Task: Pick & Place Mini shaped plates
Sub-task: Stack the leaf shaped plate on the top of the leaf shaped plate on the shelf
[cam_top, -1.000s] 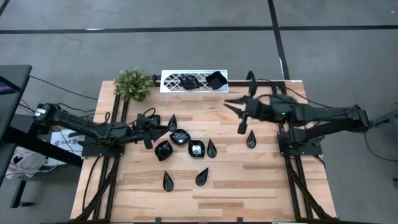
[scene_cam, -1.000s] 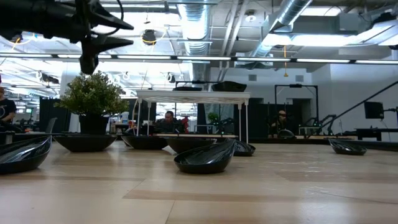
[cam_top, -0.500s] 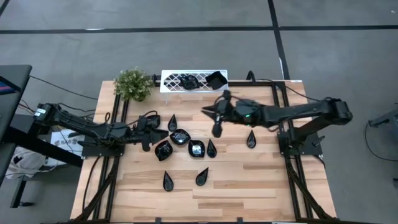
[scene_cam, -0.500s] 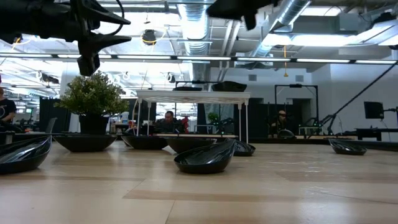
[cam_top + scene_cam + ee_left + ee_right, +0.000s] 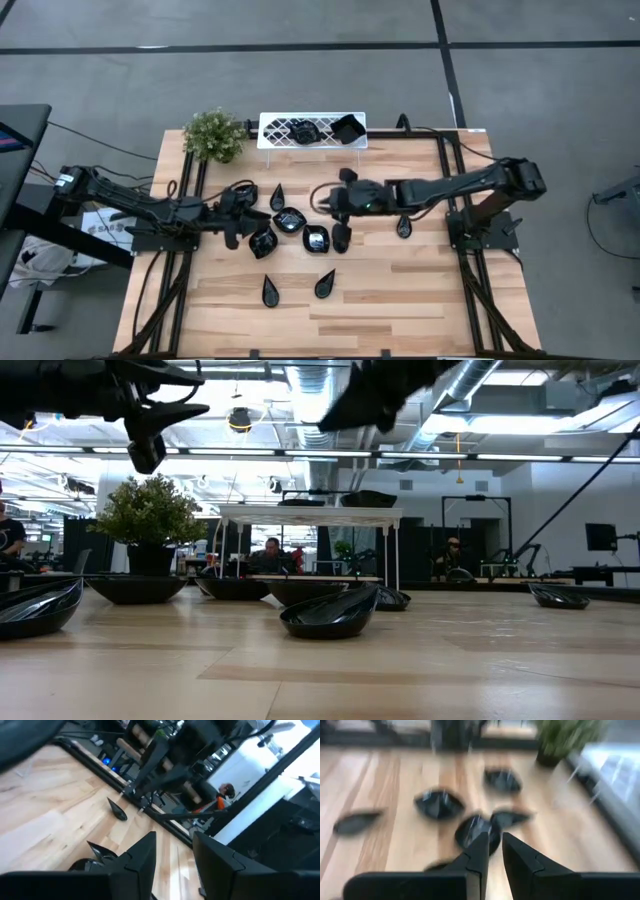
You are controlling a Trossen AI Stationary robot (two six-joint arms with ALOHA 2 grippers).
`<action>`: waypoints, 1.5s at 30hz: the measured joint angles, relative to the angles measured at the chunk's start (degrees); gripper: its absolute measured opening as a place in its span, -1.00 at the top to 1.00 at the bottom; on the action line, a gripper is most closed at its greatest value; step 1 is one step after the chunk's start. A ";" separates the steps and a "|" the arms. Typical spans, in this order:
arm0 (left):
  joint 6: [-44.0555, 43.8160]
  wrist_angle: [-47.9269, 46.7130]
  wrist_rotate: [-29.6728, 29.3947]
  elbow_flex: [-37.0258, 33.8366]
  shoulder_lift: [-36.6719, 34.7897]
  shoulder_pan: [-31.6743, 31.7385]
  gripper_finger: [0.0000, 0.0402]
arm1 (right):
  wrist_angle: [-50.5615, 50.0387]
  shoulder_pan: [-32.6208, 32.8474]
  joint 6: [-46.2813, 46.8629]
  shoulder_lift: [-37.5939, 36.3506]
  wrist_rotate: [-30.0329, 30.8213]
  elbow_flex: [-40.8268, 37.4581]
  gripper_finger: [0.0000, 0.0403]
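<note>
Right gripper [image 5: 338, 203] swung over plates [image 5: 300, 225], fingers narrowly apart, empty; right-wrist view blurred.

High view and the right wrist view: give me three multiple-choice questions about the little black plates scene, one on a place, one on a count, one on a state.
1. Where does the potted plant stand?
A. On the white tray
B. Beside the white tray's left end
C. At the table's near edge

2. How many black plates lie on the white tray?
A. None
B. Two
C. Five

3. What does the right gripper hold?
A. Nothing
B. A plate
C. The plant

Answers: 1 B, the potted plant stands at the far left corner next to the white tray. 2 B, two plates show dark on the tray. 3 A, the right gripper hangs over the plates on the table, and the gap between its fingers is bare.
</note>
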 joint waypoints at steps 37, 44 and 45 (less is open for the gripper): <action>12.41 -6.91 -3.32 0.55 -0.26 -10.56 0.35 | -6.71 9.91 2.34 25.15 1.50 9.84 0.13; 6.34 -6.95 -3.32 -0.23 -0.25 -10.62 0.35 | -7.20 9.83 3.39 26.02 1.98 9.77 0.16; 5.18 -6.88 -3.32 -0.46 -0.26 -10.71 0.35 | -6.93 9.80 3.40 26.13 2.13 9.78 0.16</action>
